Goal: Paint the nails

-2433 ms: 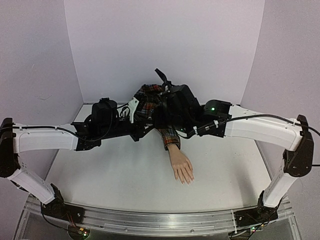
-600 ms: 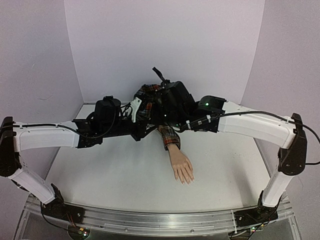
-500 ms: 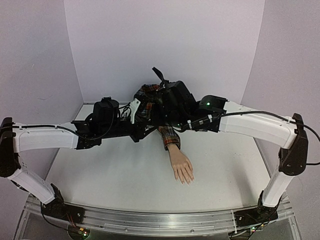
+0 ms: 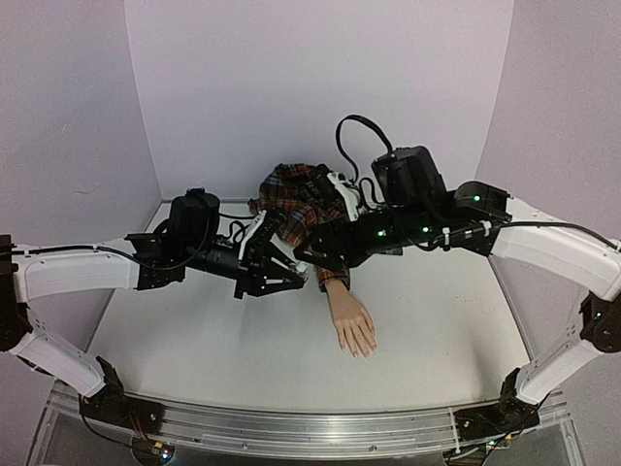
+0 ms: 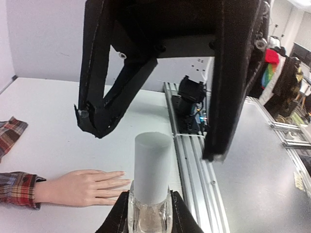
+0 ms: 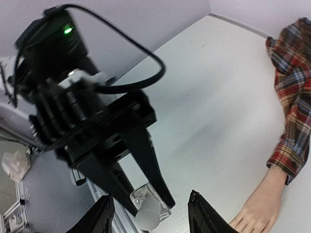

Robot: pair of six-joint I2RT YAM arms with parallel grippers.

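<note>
The left gripper [image 5: 149, 203] is closed on a small clear bottle [image 5: 147, 222], clamping its glass body. The grey cap [image 5: 152, 167] projects past the fingertips. The right gripper [image 6: 151, 195] is open, its two black fingers spread wide to either side of the cap and not touching it. The two grippers meet above the bench [image 4: 194, 340], a little left of its middle and towards the far edge.

The mannequin hand [image 4: 353, 324] lies palm down near the middle of the bench, its fingers pointing to the near edge. Its wrist enters a plaid sleeve [image 4: 296, 199] that runs back to the far edge. The nails [image 4: 362, 350] sit at the fingertips, closer to the near edge than either gripper and apart from both. They are too small for their colour to be told.
</note>
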